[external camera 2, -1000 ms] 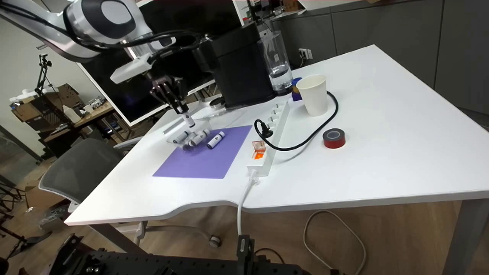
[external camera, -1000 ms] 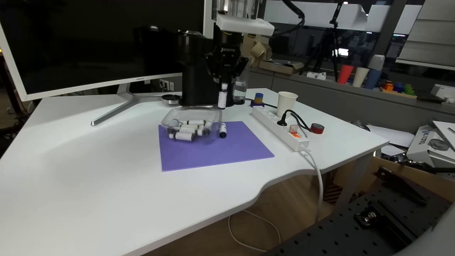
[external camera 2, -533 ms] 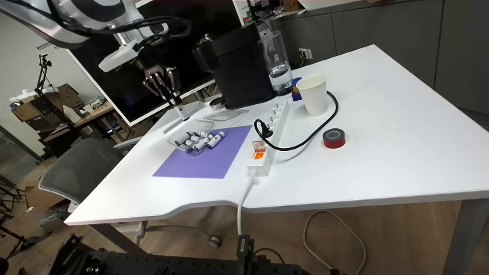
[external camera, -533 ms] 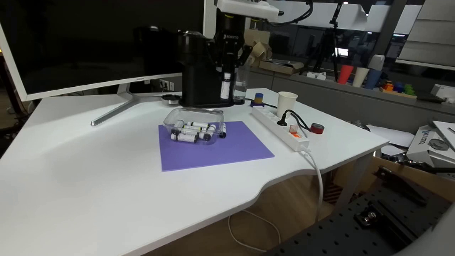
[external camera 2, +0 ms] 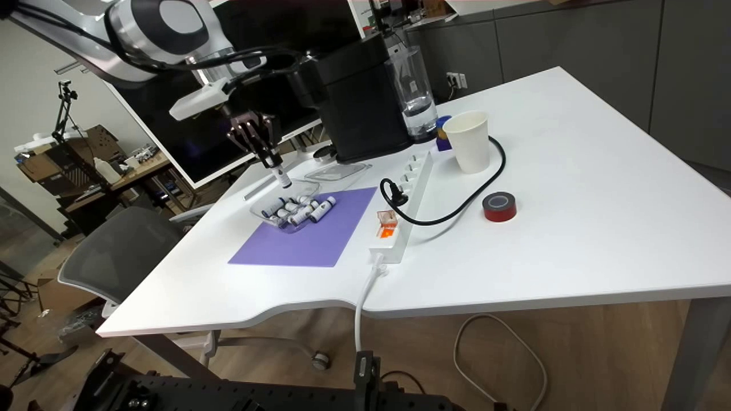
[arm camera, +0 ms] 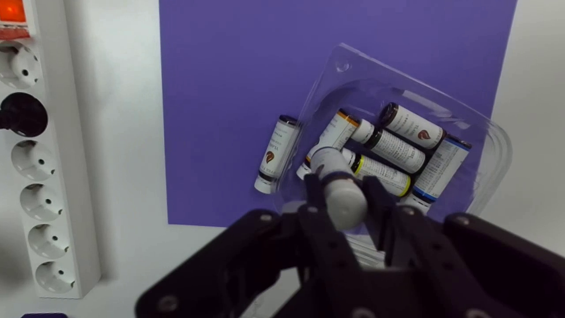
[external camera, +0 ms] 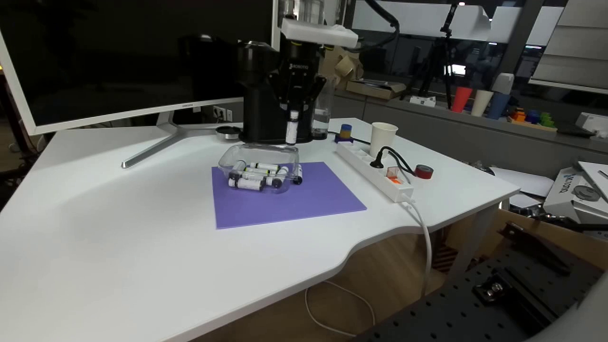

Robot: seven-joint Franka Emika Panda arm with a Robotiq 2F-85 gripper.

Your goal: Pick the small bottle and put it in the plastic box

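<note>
Your black two-finger gripper has its jaws clamped on the white-capped top of the small white cylindrical bottle, which hangs nearly upright. Half a second ago it was higher; you have come back down with it. It is not yet in the clear plastic box: both exterior views put it above the far rim, and whether it is inside that line I cannot tell. The box has slid slightly over the last second, so its wall now sits right beside the loose white-labelled bottle, perhaps touching. I'd judge release is close, but line up afresh with the box where it lies now. At least five small labelled bottles already crowd it, so expect yours to land on them and roll. The purple rectangular mat beneath carries only part of the box. Beyond are the flat clear plastic lid, then the long white power strip, well to one side, and the tall black upright machine, to which you should leave a margin.
</note>
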